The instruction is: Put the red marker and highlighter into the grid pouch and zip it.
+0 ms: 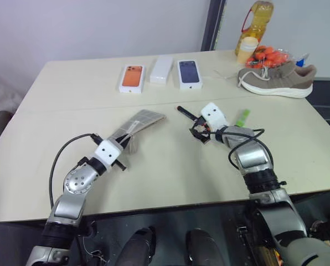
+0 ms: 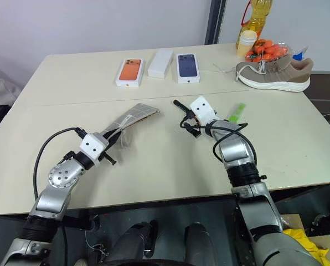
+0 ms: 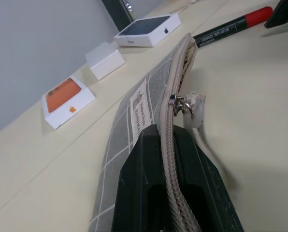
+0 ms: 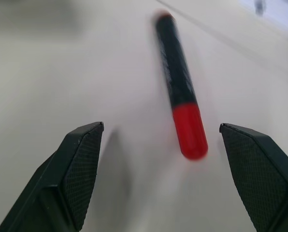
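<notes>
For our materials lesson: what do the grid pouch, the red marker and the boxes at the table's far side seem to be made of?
Grid pouch: woven fabric, matte grey with white lines and a toothed zipper.
Red marker: probably plastic, smooth with a slight sheen on the red cap.
Three boxes: likely glossy printed cardboard, judging by their crisp edges.

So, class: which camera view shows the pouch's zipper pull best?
The left wrist view: the zipper pull shows close up on the grid pouch, with the teeth running between the left hand's fingers. In the two eye views the pouch shows whole, its zipper too small to make out.
</notes>
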You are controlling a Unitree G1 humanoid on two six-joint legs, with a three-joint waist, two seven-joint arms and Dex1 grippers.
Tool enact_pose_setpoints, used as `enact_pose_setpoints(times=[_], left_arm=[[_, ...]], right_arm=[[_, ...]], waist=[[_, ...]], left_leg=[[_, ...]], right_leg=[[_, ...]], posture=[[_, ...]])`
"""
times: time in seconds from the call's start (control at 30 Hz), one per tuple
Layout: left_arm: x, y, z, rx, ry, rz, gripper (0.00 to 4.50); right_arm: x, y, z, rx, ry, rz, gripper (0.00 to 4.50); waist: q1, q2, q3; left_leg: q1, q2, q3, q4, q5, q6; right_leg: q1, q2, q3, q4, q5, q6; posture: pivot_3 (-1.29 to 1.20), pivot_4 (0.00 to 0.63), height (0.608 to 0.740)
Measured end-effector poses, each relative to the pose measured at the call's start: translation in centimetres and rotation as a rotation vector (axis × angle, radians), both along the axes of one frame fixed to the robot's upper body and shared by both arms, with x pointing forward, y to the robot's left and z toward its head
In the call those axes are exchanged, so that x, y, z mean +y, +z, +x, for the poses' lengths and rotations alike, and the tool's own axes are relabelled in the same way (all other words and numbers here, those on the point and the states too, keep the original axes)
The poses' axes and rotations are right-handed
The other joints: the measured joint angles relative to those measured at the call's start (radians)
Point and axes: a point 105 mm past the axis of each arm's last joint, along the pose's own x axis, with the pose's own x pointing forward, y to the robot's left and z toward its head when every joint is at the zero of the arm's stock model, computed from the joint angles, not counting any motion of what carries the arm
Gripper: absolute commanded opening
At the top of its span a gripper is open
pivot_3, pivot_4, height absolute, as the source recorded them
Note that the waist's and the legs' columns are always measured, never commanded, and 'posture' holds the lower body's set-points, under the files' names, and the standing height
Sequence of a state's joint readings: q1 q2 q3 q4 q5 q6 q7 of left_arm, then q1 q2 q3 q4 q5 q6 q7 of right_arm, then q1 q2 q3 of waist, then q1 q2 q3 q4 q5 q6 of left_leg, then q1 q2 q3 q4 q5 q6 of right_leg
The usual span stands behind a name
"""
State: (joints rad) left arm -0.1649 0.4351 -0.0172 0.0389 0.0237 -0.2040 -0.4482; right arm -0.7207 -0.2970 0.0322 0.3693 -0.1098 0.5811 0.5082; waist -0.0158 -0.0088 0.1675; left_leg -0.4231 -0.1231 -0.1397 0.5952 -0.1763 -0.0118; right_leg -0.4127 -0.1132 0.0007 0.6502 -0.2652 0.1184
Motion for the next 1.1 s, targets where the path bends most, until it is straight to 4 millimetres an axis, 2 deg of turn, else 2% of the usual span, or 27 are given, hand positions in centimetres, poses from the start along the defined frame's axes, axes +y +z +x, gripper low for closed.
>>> enact_pose_setpoints(times=[0.03, 0.13, 0.27, 0.33, 0.5, 0.77, 0.9, 1.1], left_arm=[[-0.1, 0.0, 0.0, 0.003, 0.000, -0.013, 0.00], [-0.2, -0.1, 0.0, 0.011, 0.002, -0.036, 0.00], [-0.1, -0.2, 0.1, 0.024, 0.008, -0.065, 0.00], [0.0, -0.1, 0.1, 0.027, 0.016, -0.081, 0.00], [0.5, 0.2, 0.4, 0.037, 0.039, -0.124, 0.00], [0.3, 0.8, 0.7, 0.057, 0.015, -0.184, 0.00], [-0.3, 1.5, 1.0, 0.046, -0.021, -0.190, 0.00], [-0.8, 1.8, 1.3, 0.046, -0.051, -0.198, 0.00]], right_arm=[[-0.1, -0.4, 0.3, 0.020, -0.020, 0.035, 3.98], [0.0, -0.8, 1.0, 0.041, -0.043, 0.122, 3.07], [0.2, -0.9, 1.3, 0.023, -0.042, 0.146, 0.99], [0.2, -0.7, 1.4, 0.009, -0.037, 0.143, 0.28], [0.5, 1.2, 0.5, -0.082, 0.066, 0.041, 0.29], [1.0, 5.4, -4.6, -0.257, 0.413, -0.192, 0.29], [2.2, 5.5, -6.1, -0.256, 0.490, -0.214, 0.29], [2.5, 4.9, -6.1, -0.236, 0.490, -0.228, 0.29]], waist=[[0.000, 0.000, 0.000], [-0.002, 0.000, 0.000], [-0.002, 0.000, 0.000], [-0.002, 0.000, 0.000], [-0.001, 0.000, 0.000], [0.002, 0.000, 0.000], [0.002, 0.000, 0.000], [0.006, 0.000, 0.000]], left_leg=[[0.000, 0.000, 0.000, 0.000, 0.000, 0.000], [0.000, 0.000, 0.000, 0.000, 0.000, 0.000], [0.000, 0.000, 0.000, 0.000, 0.000, 0.000], [0.000, 0.000, 0.000, 0.000, 0.000, 0.000], [0.000, 0.000, 0.000, 0.000, 0.000, 0.000], [-0.001, 0.000, 0.000, 0.001, 0.000, 0.000], [0.000, 0.000, 0.000, 0.001, 0.000, 0.000], [-0.001, 0.000, 0.000, 0.001, 0.000, 0.000]], right_leg=[[0.000, 0.000, 0.000, 0.000, 0.000, 0.000], [0.000, 0.000, 0.000, 0.000, 0.000, 0.000], [0.000, 0.000, 0.000, 0.000, 0.000, 0.000], [0.000, 0.000, 0.000, 0.000, 0.000, 0.000], [0.000, 0.000, 0.000, 0.000, 0.000, 0.000], [0.001, -0.001, -0.001, 0.000, 0.000, 0.001], [0.001, -0.001, -0.001, 0.000, 0.000, 0.000], [0.001, -0.001, -0.001, -0.001, 0.000, 0.000]], posture=[[0.00, 0.150, 0.740], [0.00, 0.150, 0.740], [0.00, 0.150, 0.740], [0.00, 0.150, 0.740], [0.00, 0.150, 0.740], [0.00, 0.150, 0.740], [0.00, 0.150, 0.740], [0.00, 0.150, 0.740]])
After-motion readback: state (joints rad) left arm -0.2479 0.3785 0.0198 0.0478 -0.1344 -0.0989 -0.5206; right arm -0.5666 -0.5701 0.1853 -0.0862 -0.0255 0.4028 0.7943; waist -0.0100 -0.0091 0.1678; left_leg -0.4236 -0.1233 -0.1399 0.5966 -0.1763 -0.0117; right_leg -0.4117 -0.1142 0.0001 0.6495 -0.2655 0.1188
